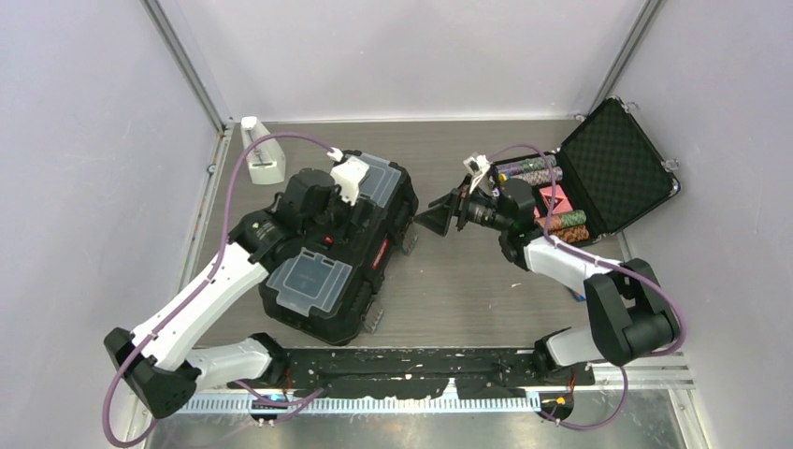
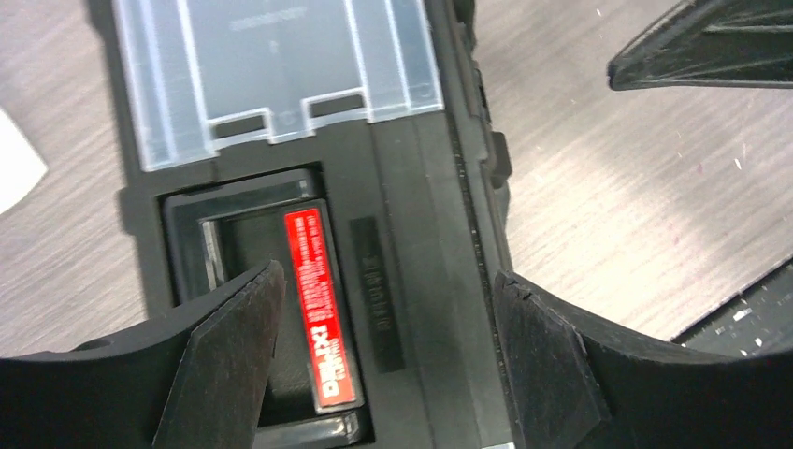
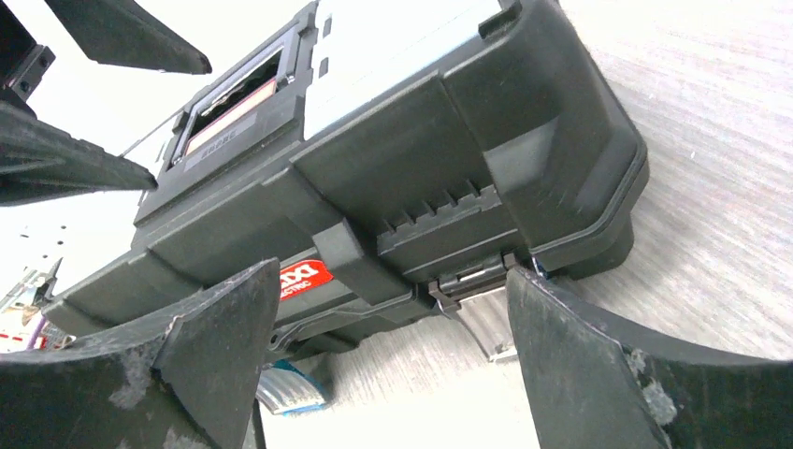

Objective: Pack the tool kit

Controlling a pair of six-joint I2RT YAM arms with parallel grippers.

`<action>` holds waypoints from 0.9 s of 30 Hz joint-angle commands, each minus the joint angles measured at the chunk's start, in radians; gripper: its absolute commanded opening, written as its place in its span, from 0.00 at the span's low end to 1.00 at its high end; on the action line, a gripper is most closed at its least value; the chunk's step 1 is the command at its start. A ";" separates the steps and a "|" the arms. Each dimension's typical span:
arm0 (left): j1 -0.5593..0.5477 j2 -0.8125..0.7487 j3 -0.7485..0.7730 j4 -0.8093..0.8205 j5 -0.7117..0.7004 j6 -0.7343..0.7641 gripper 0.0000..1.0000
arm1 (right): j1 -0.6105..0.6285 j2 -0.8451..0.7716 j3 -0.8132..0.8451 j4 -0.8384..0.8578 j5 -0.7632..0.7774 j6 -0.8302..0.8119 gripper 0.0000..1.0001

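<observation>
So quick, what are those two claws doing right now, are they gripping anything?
Left gripper: open, holding nothing, over the toolbox.
Right gripper: open, holding nothing, beside the toolbox.

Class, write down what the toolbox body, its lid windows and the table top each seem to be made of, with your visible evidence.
Toolbox body: moulded black plastic, matt, going by its ribbed, rounded edges.
Lid windows: clear greyish plastic, smooth; moulded shapes show faintly through.
Table top: grey surface with wood-grain streaks, possibly laminate; real wood cannot be ruled out.
</observation>
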 commanded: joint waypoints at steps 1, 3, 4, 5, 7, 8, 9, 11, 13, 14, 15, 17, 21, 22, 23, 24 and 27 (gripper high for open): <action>0.004 -0.101 -0.034 0.084 -0.126 0.008 0.82 | -0.009 0.011 -0.082 0.389 0.015 0.081 0.95; 0.004 -0.136 -0.053 0.096 -0.132 0.006 0.82 | -0.011 0.057 -0.085 0.408 0.004 0.088 0.95; 0.004 -0.151 -0.064 0.096 -0.128 0.003 0.82 | -0.012 0.075 -0.068 0.399 -0.007 0.087 0.95; 0.004 -0.165 -0.077 0.101 -0.126 0.000 0.82 | -0.012 0.112 -0.063 0.399 -0.018 0.090 0.95; 0.004 -0.195 -0.108 0.112 -0.126 -0.011 0.82 | -0.012 0.158 -0.101 0.474 -0.006 0.113 0.95; 0.004 -0.208 -0.118 0.116 -0.126 -0.016 0.82 | -0.011 0.180 -0.120 0.550 0.015 0.129 0.95; 0.004 -0.220 -0.129 0.120 -0.128 -0.017 0.82 | -0.011 0.188 -0.154 0.573 0.028 0.130 0.95; 0.004 -0.245 -0.150 0.143 -0.149 -0.009 0.82 | -0.009 0.195 -0.184 0.569 0.067 0.103 0.95; 0.004 -0.266 -0.171 0.176 -0.200 0.014 0.82 | -0.003 0.172 -0.190 0.480 0.098 0.030 0.95; 0.004 -0.272 -0.182 0.192 -0.222 0.031 0.83 | 0.003 0.142 -0.186 0.371 0.124 -0.042 0.95; 0.004 -0.279 -0.196 0.215 -0.241 0.043 0.83 | 0.005 0.128 -0.173 0.318 0.134 -0.071 0.95; 0.004 -0.288 -0.223 0.251 -0.255 0.058 0.83 | 0.007 0.107 -0.143 0.203 0.158 -0.099 0.95; 0.004 -0.304 -0.249 0.274 -0.254 0.066 0.83 | 0.022 0.139 -0.113 0.121 0.255 0.069 0.99; 0.004 -0.307 -0.248 0.272 -0.261 0.066 0.83 | 0.029 0.157 -0.124 0.154 0.265 0.168 0.99; 0.004 -0.311 -0.243 0.269 -0.268 0.086 0.83 | 0.044 0.169 -0.143 0.181 0.301 0.258 0.97; 0.004 -0.315 -0.236 0.265 -0.275 0.100 0.83 | 0.054 0.176 -0.148 0.187 0.316 0.291 0.94; 0.004 -0.330 -0.239 0.271 -0.286 0.103 0.83 | 0.093 0.183 -0.147 0.119 0.420 0.422 0.79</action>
